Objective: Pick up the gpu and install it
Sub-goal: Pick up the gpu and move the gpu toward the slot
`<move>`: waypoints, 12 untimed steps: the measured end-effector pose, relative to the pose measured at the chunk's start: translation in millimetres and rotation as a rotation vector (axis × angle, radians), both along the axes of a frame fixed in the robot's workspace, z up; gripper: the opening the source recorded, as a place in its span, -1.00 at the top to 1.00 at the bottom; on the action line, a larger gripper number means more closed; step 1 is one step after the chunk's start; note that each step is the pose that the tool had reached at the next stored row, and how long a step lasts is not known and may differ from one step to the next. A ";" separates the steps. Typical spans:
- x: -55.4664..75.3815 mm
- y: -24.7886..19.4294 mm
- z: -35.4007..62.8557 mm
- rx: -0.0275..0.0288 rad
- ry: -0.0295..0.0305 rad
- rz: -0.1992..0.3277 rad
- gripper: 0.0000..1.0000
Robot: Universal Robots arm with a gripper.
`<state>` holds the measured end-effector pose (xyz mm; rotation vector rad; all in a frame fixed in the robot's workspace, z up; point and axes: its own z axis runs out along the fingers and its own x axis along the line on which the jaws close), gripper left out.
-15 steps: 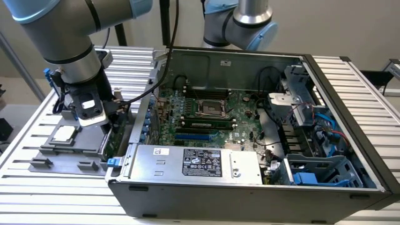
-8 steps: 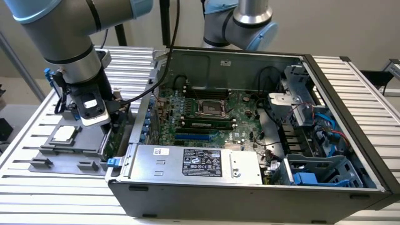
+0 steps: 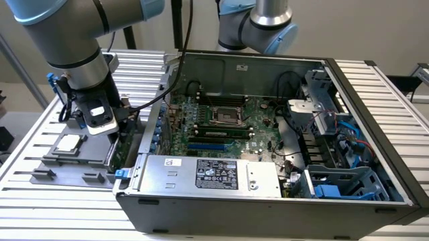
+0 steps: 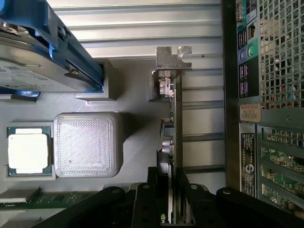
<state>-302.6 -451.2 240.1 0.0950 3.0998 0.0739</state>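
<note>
Green gpu (image 4: 176,118) seen edge-on | tool (image 4: 173,190) astride it | one end hidden behind tool

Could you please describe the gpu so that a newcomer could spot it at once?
Beside the open PC case, on the exterior view's left, lies a grey tray. The gpu stands on edge in it, on the side nearest the case, under the gripper. Unlike the flat square CPU, it is a thin green board with a silver bracket.

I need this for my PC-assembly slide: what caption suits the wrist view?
Gripper at the gpu standing on edge in the gray fixture, beside the computer case.
</note>
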 end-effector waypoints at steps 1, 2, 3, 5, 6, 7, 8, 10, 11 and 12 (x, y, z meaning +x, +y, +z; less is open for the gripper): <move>0.0 0.0 1.1 0.0000 0.0012 0.000 0.47; 0.1 0.0 2.5 0.0000 0.0026 0.000 0.47; 0.1 0.0 4.3 0.0000 0.0042 0.000 0.47; 0.4 0.0 9.0 0.0000 0.0078 0.000 0.47; 0.5 0.0 11.7 0.0000 0.0095 0.000 0.47; 0.6 0.0 14.7 0.0000 0.0107 0.000 0.47; 0.7 -0.1 18.4 -0.0001 0.0123 0.000 0.47; 1.3 -0.1 27.1 0.0001 0.0153 0.000 0.47; 1.6 -0.1 31.8 -0.0001 0.0173 0.000 0.47; 2.0 0.0 36.3 0.0000 0.0188 0.000 0.47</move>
